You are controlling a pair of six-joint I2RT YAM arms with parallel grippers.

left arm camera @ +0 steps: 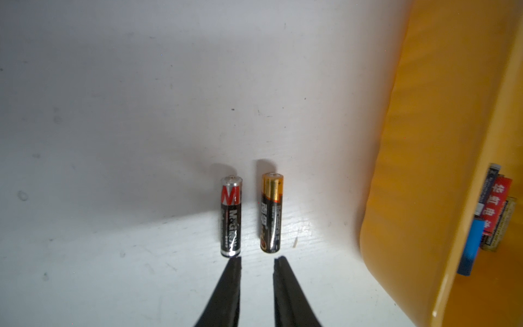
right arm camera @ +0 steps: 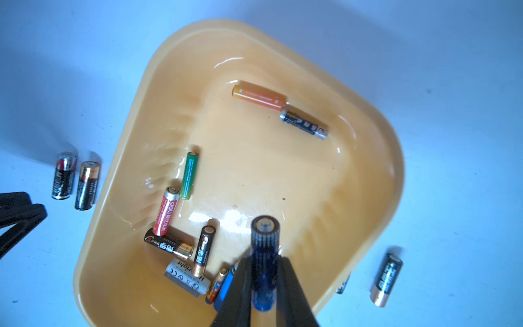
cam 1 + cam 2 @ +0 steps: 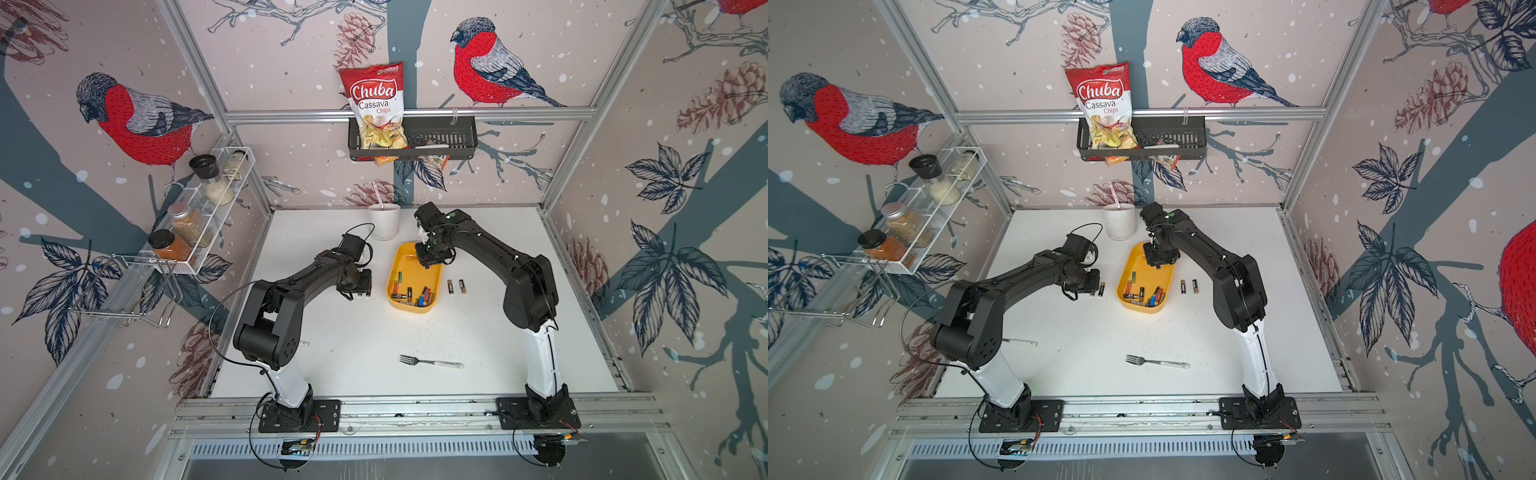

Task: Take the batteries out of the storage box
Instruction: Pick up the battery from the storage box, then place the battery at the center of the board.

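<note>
**Right gripper [image 2: 265, 264] clamps a dark blue cylindrical battery [image 2: 265, 243] over the glossy yellow plastic storage box [image 3: 405, 259]; left gripper [image 1: 257, 262] stands slightly parted and empty.**

The box has rounded corners and a smooth raised rim. Much of its floor lies bare, and most of the remaining mixed batteries [image 3: 411, 293] crowd the near end, some against the wall. On the matte white bench [image 3: 374, 340], a black-and-red battery [image 1: 231, 218] and a black-and-gold battery [image 1: 271, 213] lie parallel just beyond the left gripper's tips, beside the box's outer wall. Two more batteries [image 3: 450, 286] lie near the box's right side. A wide bare stretch of bench separates the box from the metal fork [image 3: 430, 362].
</note>
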